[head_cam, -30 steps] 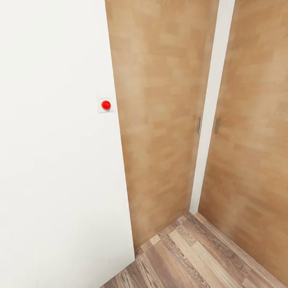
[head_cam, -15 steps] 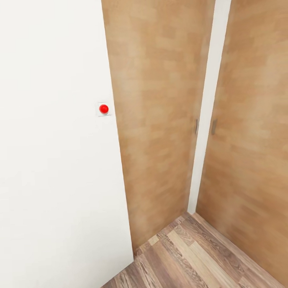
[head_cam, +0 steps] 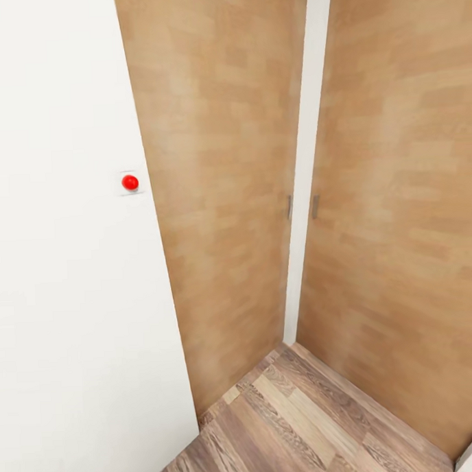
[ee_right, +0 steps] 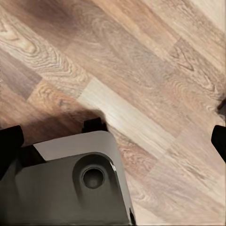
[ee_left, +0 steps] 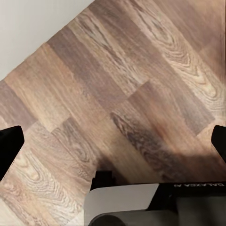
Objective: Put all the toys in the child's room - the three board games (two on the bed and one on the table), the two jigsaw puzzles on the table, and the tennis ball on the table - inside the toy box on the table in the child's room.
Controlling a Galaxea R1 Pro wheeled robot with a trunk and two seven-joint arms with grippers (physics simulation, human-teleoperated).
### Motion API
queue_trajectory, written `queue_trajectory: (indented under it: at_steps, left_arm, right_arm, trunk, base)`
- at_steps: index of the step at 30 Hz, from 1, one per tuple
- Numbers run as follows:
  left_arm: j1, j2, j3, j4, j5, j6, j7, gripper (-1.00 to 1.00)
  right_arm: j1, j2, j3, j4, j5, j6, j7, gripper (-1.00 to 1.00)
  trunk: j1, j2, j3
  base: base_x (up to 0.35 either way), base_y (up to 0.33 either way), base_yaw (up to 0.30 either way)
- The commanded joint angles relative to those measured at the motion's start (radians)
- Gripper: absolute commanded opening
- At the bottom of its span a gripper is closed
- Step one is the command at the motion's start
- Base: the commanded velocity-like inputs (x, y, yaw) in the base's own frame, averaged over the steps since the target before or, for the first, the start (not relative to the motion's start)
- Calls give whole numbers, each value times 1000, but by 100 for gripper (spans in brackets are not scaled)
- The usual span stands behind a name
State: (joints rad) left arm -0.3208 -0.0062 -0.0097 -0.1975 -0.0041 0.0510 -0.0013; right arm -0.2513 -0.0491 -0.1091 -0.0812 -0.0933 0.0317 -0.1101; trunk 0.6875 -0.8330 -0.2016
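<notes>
We face a wooden door (head_cam: 220,195) at frame centre; no toy lies ahead. Both tools (ee_left: 113,141) (ee_right: 113,136) gape wide, empty, over plank floor (head_cam: 292,426).

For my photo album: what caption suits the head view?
Robot faces a corner: white wall with red button, two wooden doors, wood-plank floor.

A corner of the child's room (head_cam: 75,325): a white wall on the left meets two brown wooden doors (head_cam: 220,195). Wood-plank floor (head_cam: 299,418) lies below.
</notes>
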Motion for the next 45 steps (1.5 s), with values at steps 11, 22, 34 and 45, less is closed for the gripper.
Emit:
queue_trajectory:
  at_steps: [11, 22, 34, 45]
  left_arm:
    - [2, -6, -4, 46, -2, -63, 1, 100]
    - [2, -8, -4, 61, -2, -69, 1, 100]
    - [2, -9, -1, 63, 3, -70, 10, 100]
    - [2, -8, -1, 63, 4, -68, 12, 100]
  right_arm:
    - [0, 1, -89, -3, -67, 32, 3, 100]
    - [1, -7, -99, 4, -72, -23, 3, 100]
    - [1, -1, -98, 5, -71, -30, 3, 100]
    - [1, 3, -98, 5, -71, -30, 2, 100]
  trunk:
    - [0, -1, -1]
    - [0, -1, -1]
    - [-27, 48, 21]
    - [-69, 125, 55]
  base:
    - [0, 0, -288]
    - [-163, 0, -288]
    - [-46, 0, -288]
    - [-1, 0, -288]
